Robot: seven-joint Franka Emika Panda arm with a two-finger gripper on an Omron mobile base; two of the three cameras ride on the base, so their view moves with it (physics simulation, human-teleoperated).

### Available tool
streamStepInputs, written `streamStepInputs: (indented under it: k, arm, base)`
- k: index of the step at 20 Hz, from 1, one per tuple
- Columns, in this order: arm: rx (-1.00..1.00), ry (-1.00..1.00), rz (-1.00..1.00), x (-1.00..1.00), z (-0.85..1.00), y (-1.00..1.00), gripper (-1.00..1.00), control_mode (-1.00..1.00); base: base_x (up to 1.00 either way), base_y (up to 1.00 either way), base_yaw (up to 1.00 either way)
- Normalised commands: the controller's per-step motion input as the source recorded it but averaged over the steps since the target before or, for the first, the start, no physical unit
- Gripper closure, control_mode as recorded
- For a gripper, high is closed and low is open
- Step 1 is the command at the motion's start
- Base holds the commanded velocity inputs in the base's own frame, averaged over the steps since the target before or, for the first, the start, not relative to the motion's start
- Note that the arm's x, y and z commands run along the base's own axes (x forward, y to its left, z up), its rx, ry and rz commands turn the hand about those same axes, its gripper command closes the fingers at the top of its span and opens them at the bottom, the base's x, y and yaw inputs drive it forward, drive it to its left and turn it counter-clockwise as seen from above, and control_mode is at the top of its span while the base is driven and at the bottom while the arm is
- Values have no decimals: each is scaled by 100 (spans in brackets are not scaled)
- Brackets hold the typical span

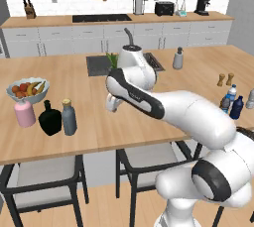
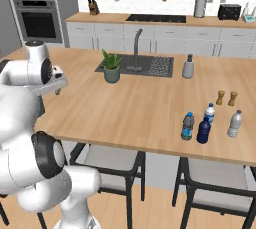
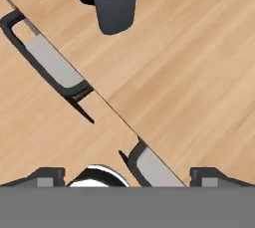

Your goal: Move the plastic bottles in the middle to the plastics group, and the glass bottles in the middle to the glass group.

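Our gripper (image 3: 127, 174) hangs with jaws spread, empty, off to the right of the grey-blue bottle (image 1: 69, 117), which stands beside the black bottle (image 1: 50, 118); we should lift clear without brushing it.

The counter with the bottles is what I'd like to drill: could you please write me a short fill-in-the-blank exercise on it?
1. The grey-blue bottle stands right beside the squat ____ bottle.
2. The pink bottle stands in front of the bowl of ____.
3. The gripper holds nothing; its jaws stand ____.
4. The dark navy bottle stands on the ____ counter.

Missing words: black; fruit; open; wooden
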Motion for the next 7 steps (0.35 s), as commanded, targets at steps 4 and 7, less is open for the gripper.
streamStepInputs:
  k: [4, 7]
  arm:
    - [0, -12, -31, -41, 95, -60, -100, -100]
    - [0, 2, -31, -40, 63, -64, -100, -100]
  base:
    - [0, 0, 0]
    - [0, 0, 0]
